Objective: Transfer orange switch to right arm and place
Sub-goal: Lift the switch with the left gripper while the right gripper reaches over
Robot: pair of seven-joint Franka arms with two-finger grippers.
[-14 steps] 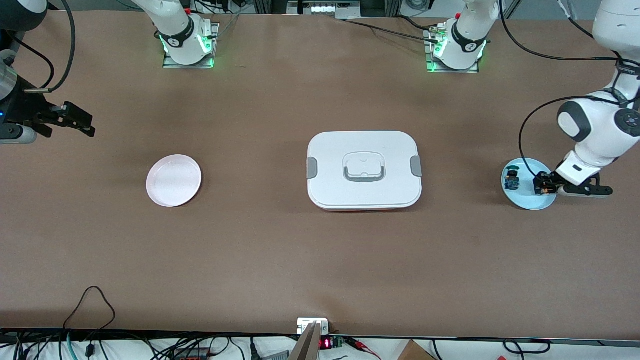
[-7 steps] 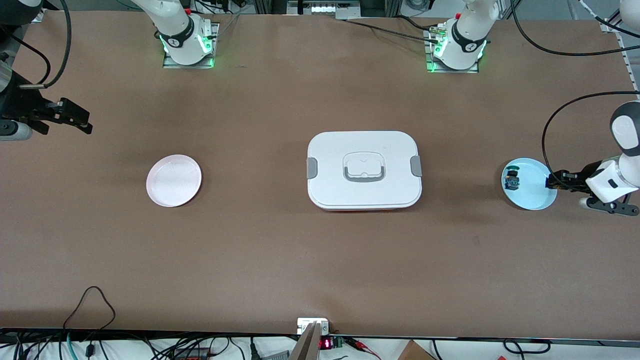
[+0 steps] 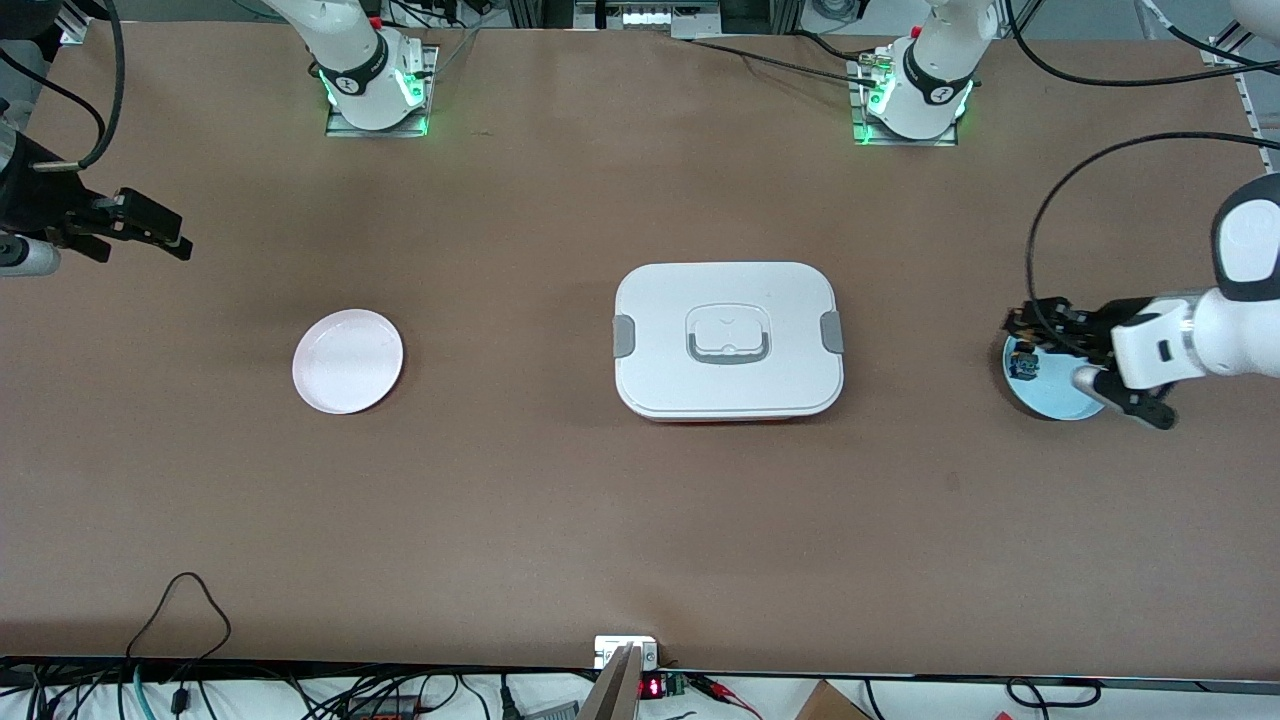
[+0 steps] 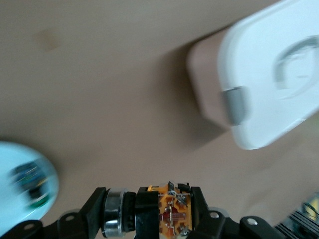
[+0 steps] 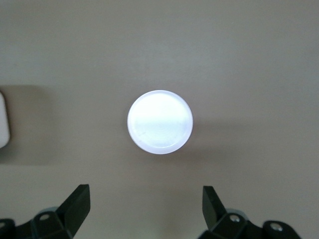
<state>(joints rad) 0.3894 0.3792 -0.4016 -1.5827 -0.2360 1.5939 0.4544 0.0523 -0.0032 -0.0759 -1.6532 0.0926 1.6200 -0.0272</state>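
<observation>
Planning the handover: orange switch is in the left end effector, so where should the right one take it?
Probably the black middle of the orange switch, which is bare between the fingers of the left end effector. Come across its length, since the fingers cover the two ends. The right end effector waits open over the pink plate.

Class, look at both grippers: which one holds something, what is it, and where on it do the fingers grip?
The left gripper holds the orange switch, clamped lengthwise by its two ends. The right gripper is open and holds nothing.

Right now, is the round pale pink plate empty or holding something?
Empty: the round pale pink plate shows only bare surface, seen from the right wrist.
</observation>
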